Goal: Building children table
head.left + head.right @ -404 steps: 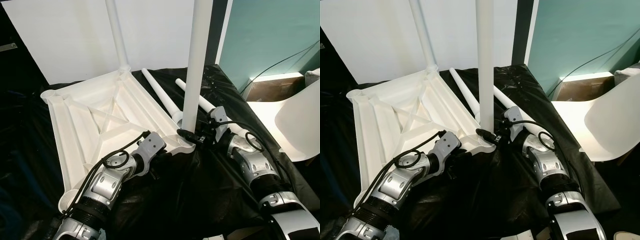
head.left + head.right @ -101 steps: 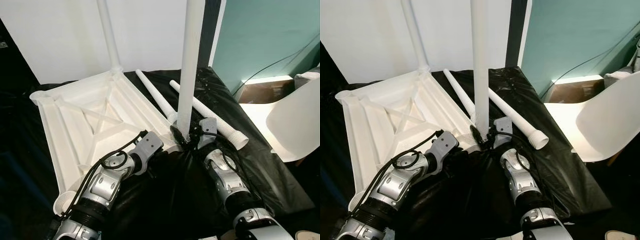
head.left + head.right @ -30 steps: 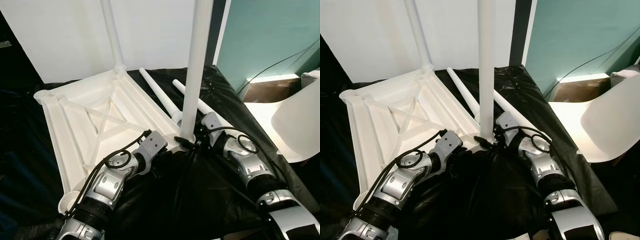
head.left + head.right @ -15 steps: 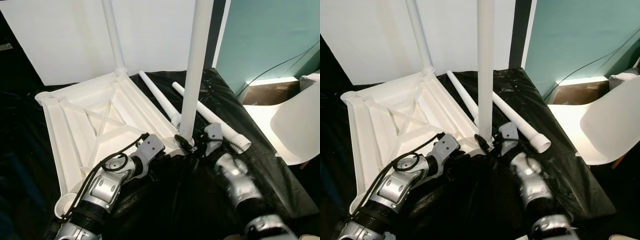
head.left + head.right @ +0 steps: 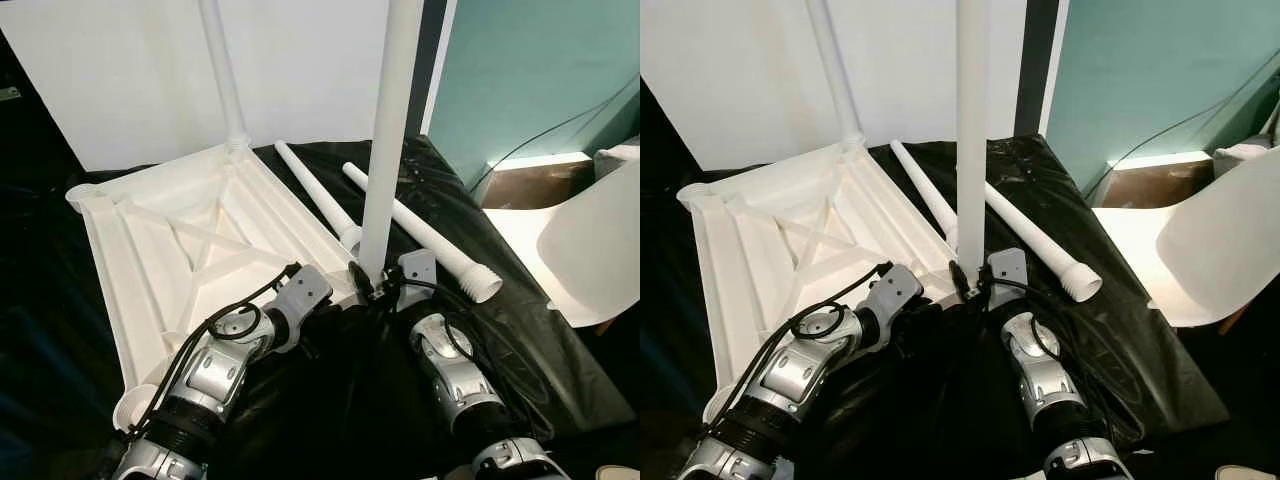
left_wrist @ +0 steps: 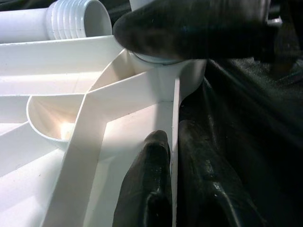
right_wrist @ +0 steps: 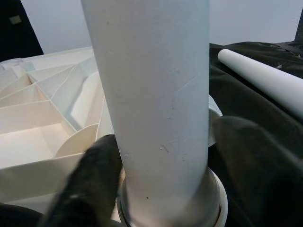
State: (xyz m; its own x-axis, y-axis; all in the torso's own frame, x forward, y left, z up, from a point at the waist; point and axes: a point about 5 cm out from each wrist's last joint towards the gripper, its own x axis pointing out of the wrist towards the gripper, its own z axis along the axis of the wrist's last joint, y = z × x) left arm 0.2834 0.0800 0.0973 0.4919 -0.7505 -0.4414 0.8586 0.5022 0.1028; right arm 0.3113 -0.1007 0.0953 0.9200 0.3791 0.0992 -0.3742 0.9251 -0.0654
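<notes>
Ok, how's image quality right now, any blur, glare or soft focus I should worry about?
Left eye view: sharp, evenly lit, black sheet slightly glossy. Left wrist view: tabletop rib crisp, fingers near the lens catching highlights. Right wrist view: upright leg clear, dark fingers at its base soft.

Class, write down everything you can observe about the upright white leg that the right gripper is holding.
The upright leg is a smooth, white, plastic-looking round tube, standing vertically with its top out of frame. Its foot sits in the near corner socket of the upturned white tabletop, ringed by a collar. The right gripper clasps its base, a black finger on either side. The left gripper pinches the tabletop's rim nearby.
</notes>
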